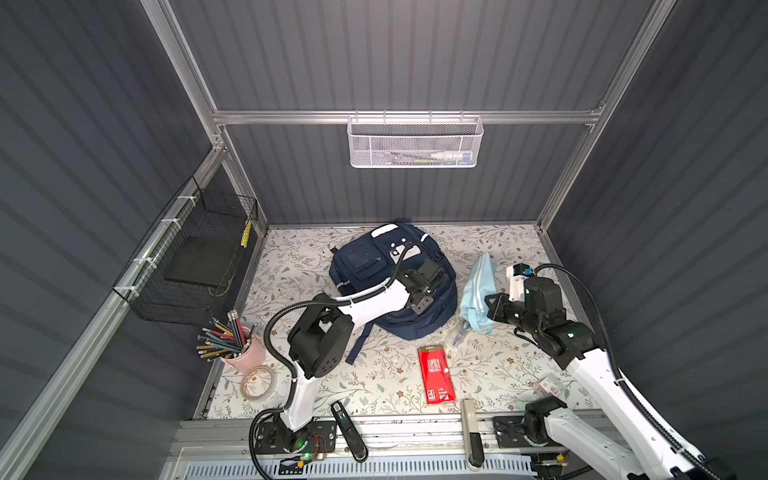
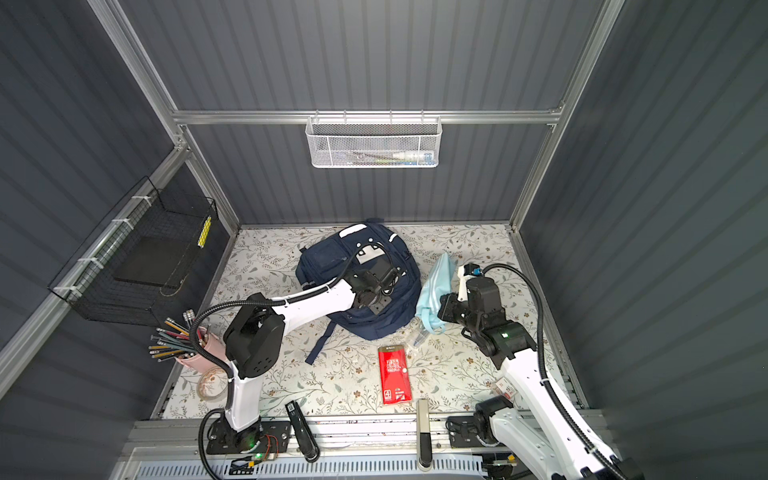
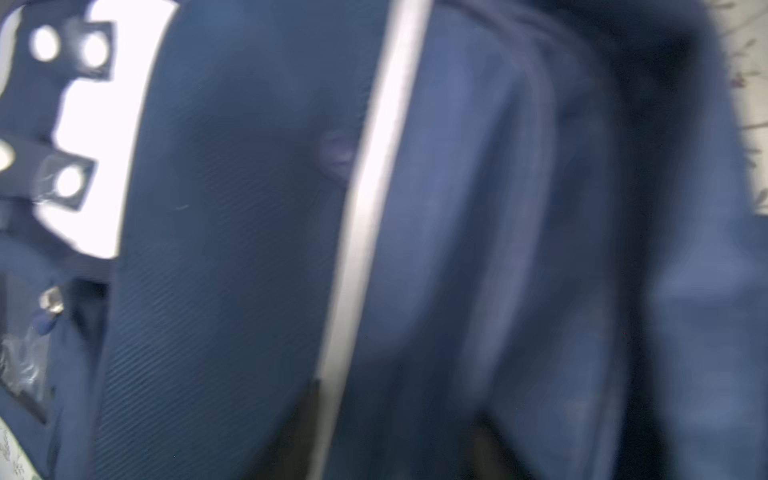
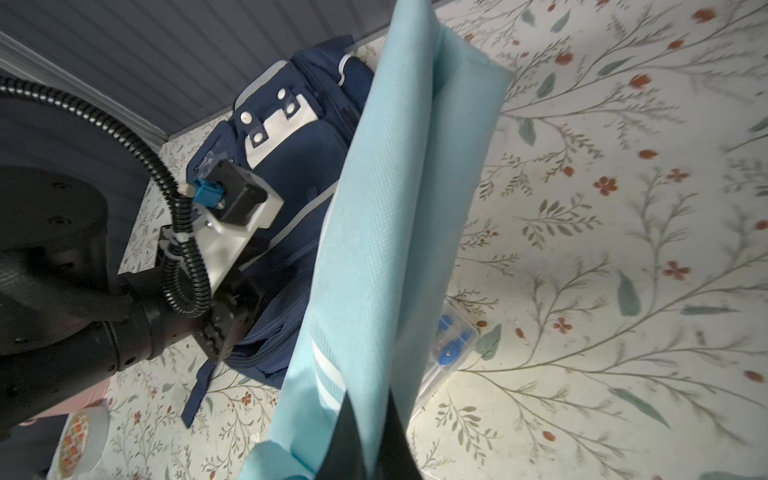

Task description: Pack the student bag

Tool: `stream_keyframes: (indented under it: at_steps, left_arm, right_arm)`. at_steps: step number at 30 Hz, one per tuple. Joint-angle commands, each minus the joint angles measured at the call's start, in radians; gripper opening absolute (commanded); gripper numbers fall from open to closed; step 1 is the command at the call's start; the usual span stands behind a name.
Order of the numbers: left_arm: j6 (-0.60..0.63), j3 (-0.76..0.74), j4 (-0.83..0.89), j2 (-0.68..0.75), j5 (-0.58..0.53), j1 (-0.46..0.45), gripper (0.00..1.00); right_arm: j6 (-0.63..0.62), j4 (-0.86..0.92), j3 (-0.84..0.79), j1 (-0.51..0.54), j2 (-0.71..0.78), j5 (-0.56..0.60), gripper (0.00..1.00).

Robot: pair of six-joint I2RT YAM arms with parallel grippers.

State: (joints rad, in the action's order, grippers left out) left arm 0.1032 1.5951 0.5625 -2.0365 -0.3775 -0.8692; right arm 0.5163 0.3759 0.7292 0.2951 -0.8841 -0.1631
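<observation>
- Left gripper (image 1: 419, 306): centre of frame, down on the backpack (image 1: 365, 257); jaws partly open; whether they are moving cannot be told.
- Backpack: centre of frame, lying front-up on the floral table (image 1: 374, 374), near the back wall.
- Right gripper (image 1: 492, 306): right of centre, jaws clamped on a light-blue pouch (image 1: 478, 282) just beside the backpack.

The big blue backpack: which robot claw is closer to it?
Left. The left claw is right over the backpack, touching or nearly touching its fabric. The right claw is off to its side, shut on the light-blue pouch.
</observation>
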Motion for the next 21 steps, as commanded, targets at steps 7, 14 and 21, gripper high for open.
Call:
stream_keyframes:
  at_steps: [7, 14, 21]
  left_arm:
    - [-0.208, 0.120, 0.060, 0.220, 0.315, 0.179, 0.00]
    - [-0.269, 0.188, 0.073, 0.258, 0.424, 0.200, 0.00]
    - [-0.317, 0.248, 0.083, 0.235, 0.427, 0.208, 0.00]
  right_arm:
    - [0.245, -0.456, -0.123, 0.055, -0.113, -0.162, 0.00]
    - [0.255, -0.814, -0.100, 0.169, -0.359, -0.130, 0.00]
    - [0.286, -1.147, 0.214, 0.220, -0.905, -0.235, 0.00]
